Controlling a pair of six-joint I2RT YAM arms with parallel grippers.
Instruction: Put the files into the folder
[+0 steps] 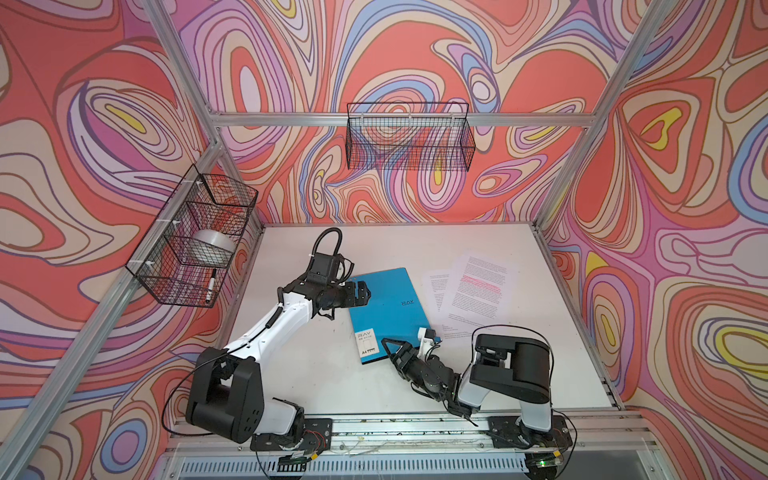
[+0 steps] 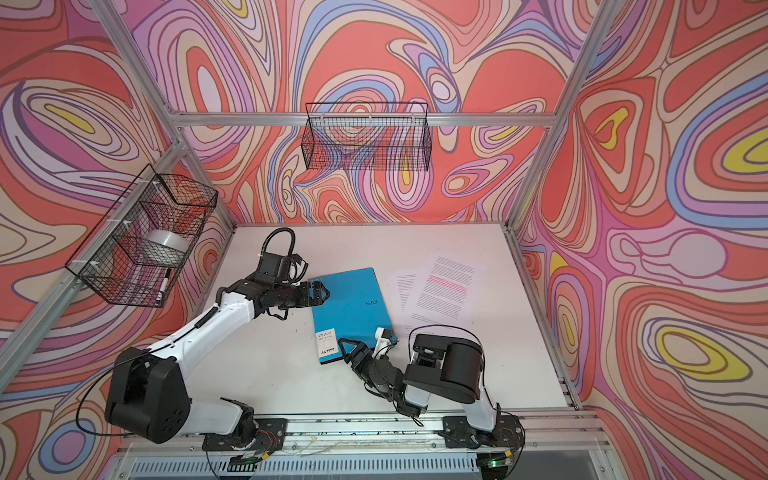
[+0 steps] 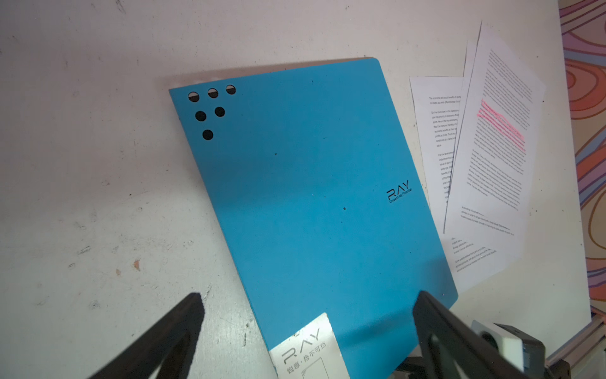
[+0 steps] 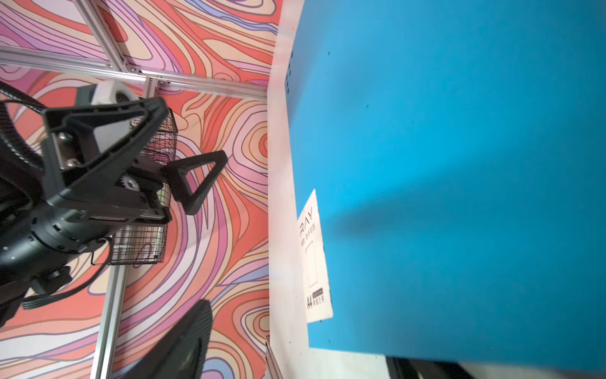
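closed folder [image 1: 390,307] [image 2: 353,307] lying flat near the middle of the table [image 1: 307,365], blue cover up, with its white corner label [image 1: 368,343] toward the robot and a cluster of punched holes [image 3: 210,111] at the far left corner. the files [image 1: 478,286] [image 2: 444,291] lie loose on the table just beside the folder's right edge, outside it: a few fanned, overlapping sheets, the highlighted sheet [image 3: 492,157] on top, marked in pink. left end effector [image 1: 365,293] [image 2: 325,293], raised over the folder's far left edge, is released, jaws spread wide and empty; in the left wrist view its fingers [image 3: 183,328] frame the label end of the cover. right end effector [image 1: 400,347] sits low at the folder's near edge, between the label and the near right corner, fingers [image 4: 187,341] parted wide with nothing visibly gripped; whether a finger touches the cover's edge cannot be told. wire basket [image 1: 162,270] on the left wall holds a white bowl [image 1: 214,247] and a marker [image 1: 211,286]; second wire basket [image 1: 409,141] on the back wall.
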